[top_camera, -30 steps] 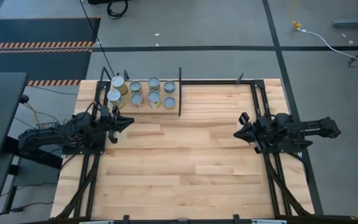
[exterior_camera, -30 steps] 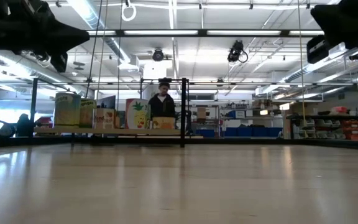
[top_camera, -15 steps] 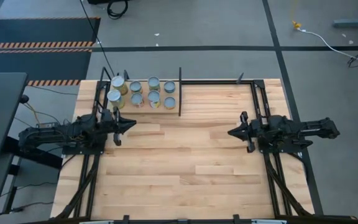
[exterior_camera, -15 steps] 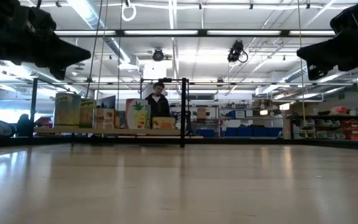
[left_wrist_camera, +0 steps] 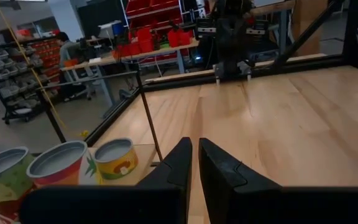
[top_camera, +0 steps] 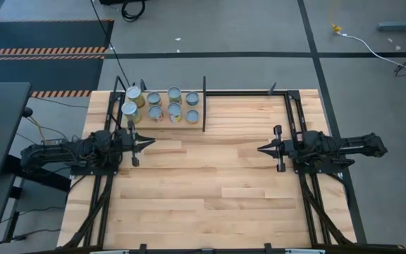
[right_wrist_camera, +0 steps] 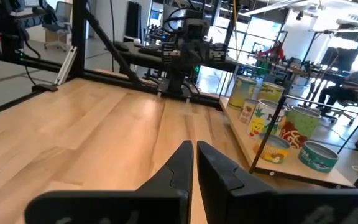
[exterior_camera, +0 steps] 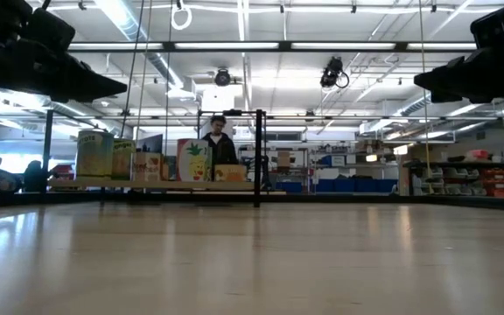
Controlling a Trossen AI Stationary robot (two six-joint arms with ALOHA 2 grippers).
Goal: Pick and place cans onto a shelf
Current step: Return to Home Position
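Eight small round tin cans (top_camera: 154, 99) with silvery lids stand in two rows on the narrow pale wooden shelf (top_camera: 164, 121) at the far left corner of the planked wooden tabletop (top_camera: 210, 190), so my left gripper (top_camera: 149, 143) and right gripper (top_camera: 261, 149) hover well apart, pinched shut on nothing, the stocking, I judge, done.

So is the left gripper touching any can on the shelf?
Apart. In the high view the left gripper points across bare tabletop, clear of the cans on the shelf; its wrist view shows shut fingers holding nothing.
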